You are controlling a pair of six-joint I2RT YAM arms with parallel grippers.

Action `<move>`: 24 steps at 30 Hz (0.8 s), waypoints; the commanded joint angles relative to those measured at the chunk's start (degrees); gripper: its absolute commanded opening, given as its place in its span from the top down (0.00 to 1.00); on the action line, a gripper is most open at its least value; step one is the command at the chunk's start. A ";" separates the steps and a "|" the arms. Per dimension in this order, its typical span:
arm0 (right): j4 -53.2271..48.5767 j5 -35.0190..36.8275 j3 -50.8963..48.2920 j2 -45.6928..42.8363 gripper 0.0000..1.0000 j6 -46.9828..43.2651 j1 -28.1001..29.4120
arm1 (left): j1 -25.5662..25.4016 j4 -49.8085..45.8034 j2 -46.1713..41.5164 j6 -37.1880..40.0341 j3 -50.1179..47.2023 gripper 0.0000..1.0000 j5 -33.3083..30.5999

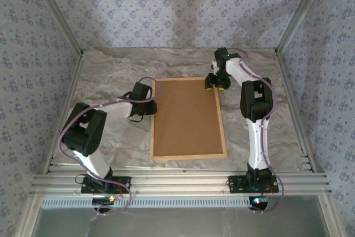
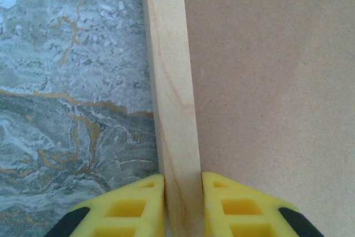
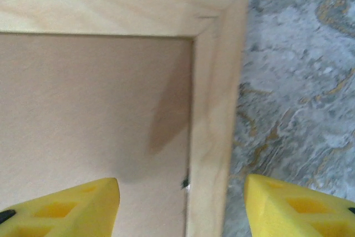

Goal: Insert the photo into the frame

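Observation:
The light-wood frame point(image 1: 152, 131) lies flat on the marble table, and a plain brown backing board point(image 1: 187, 117) covers its whole opening. The photo is hidden or out of view. My left gripper point(image 1: 151, 104) is shut on the frame's left rail point(image 2: 172, 81), one yellow pad pressed against each side of the wood. At the frame's far right corner point(image 3: 213, 109), my right gripper point(image 1: 216, 84) is open. Its yellow fingers point(image 3: 77, 206) straddle the right rail without touching it: one is over the backing board point(image 3: 94, 109), the other over the table.
The marble tabletop point(image 1: 111, 76) has bare room to the left of, to the right of and behind the frame. Patterned walls with metal corner posts point(image 1: 58, 20) close in three sides. An aluminium rail point(image 1: 177, 181) carrying the arm bases runs along the near edge.

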 commanded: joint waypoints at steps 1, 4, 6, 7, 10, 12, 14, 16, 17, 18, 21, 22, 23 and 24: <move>2.06 2.31 -2.88 -7.94 0.37 1.05 -0.64 | 0.16 -5.23 4.11 1.46 -1.11 0.79 -0.78; 1.22 9.54 -7.04 -11.84 0.37 0.69 -0.65 | 0.16 -5.79 4.36 1.46 -0.64 0.79 -0.86; 0.82 12.21 -9.97 -13.98 0.37 0.64 -0.70 | 0.16 -5.99 4.40 1.46 -0.53 0.79 -0.91; 0.93 12.79 -11.32 -14.91 0.37 0.83 -0.79 | 0.17 -6.00 4.46 1.46 -0.46 0.79 -0.84; 1.50 13.08 -14.99 -17.03 0.38 1.48 -0.79 | 0.25 -6.11 4.55 1.46 -0.36 0.79 -0.83; 1.42 13.25 -16.81 -17.79 0.39 1.70 -0.59 | 0.25 -6.22 4.56 1.54 -0.27 0.79 -0.86; 1.35 13.00 -18.53 -18.34 0.39 1.79 -0.18 | 0.25 -6.34 4.73 1.69 -0.05 0.79 -0.80; 1.39 12.95 -20.38 -19.04 0.40 1.96 0.16 | 0.33 -6.52 4.84 1.80 0.17 0.79 -0.89; 1.34 12.90 -21.30 -19.34 0.40 2.04 0.27 | 0.36 -6.46 4.91 1.89 0.26 0.79 -0.91; 1.42 12.76 -22.16 -19.62 0.40 2.14 0.31 | 0.34 -6.63 5.04 1.94 0.34 0.79 -0.95; 1.36 12.03 -23.96 -19.65 0.41 2.14 0.75 | 0.35 -6.70 5.08 2.02 0.52 0.79 -0.83; 1.41 11.90 -24.44 -19.56 0.41 2.14 0.86 | 0.38 -6.66 5.08 2.06 0.53 0.79 -0.89; 1.47 11.71 -24.80 -19.39 0.41 2.14 0.97 | 0.35 -6.70 5.08 2.07 0.50 0.79 -0.93; 1.52 11.54 -25.24 -19.23 0.41 2.19 1.13 | 0.38 -6.70 5.08 2.07 0.53 0.79 -0.91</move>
